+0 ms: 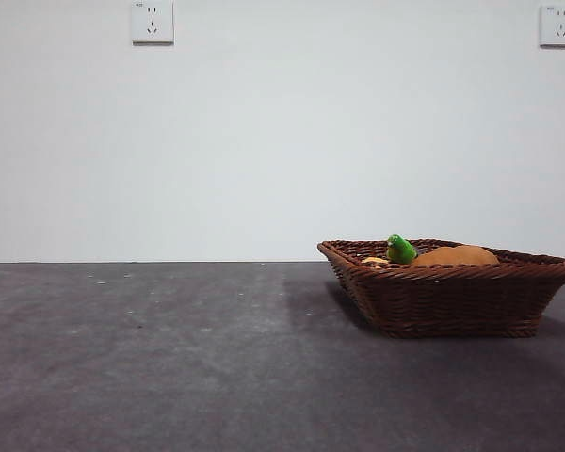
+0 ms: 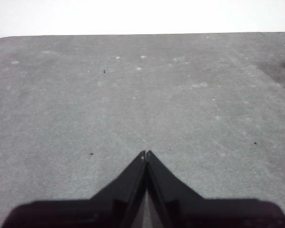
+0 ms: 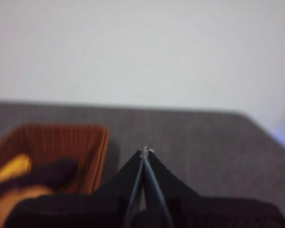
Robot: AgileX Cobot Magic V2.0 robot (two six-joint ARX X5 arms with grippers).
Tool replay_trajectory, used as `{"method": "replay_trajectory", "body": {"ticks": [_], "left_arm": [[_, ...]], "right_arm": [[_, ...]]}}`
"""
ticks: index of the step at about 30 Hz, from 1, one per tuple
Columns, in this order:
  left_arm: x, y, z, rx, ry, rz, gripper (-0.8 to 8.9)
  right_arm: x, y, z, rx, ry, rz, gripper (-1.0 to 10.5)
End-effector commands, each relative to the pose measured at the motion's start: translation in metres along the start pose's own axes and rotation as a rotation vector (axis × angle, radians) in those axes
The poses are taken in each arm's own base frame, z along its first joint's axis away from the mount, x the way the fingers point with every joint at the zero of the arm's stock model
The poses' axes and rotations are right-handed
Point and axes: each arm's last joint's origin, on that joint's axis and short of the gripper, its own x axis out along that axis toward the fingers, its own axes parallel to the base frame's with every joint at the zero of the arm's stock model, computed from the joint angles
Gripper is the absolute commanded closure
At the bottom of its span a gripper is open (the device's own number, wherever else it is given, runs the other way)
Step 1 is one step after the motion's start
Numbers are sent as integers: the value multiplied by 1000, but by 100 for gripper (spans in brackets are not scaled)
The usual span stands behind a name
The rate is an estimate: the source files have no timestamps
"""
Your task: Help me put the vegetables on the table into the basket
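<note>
The dark brown wicker basket stands on the grey table at the right. Inside it the orange-brown potato and the eggplant's green stem rise above the rim, with a bit of the yellow corn cob beside them. The blurred right wrist view shows the basket holding the corn, the purple eggplant and the potato. My right gripper is shut and empty, beside the basket. My left gripper is shut and empty over bare table.
A white wall with two sockets stands behind the table's far edge. No arm shows in the front view.
</note>
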Motion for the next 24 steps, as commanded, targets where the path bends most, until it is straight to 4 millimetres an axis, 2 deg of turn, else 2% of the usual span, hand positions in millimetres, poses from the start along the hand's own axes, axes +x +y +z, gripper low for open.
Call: {"method": "replay_trajectory", "body": {"ticks": [1, 8, 24], "left_arm": [[1, 0, -3, -5, 5, 1, 816], [1, 0, -3, -5, 5, 1, 816], [1, 0, -3, -5, 5, 0, 816]], "right_arm": [[-2, 2, -15, 11, -9, 3, 946], [-5, 4, -41, 10, -6, 0, 946], [-7, 5, -59, 8, 185, 3, 946]]}}
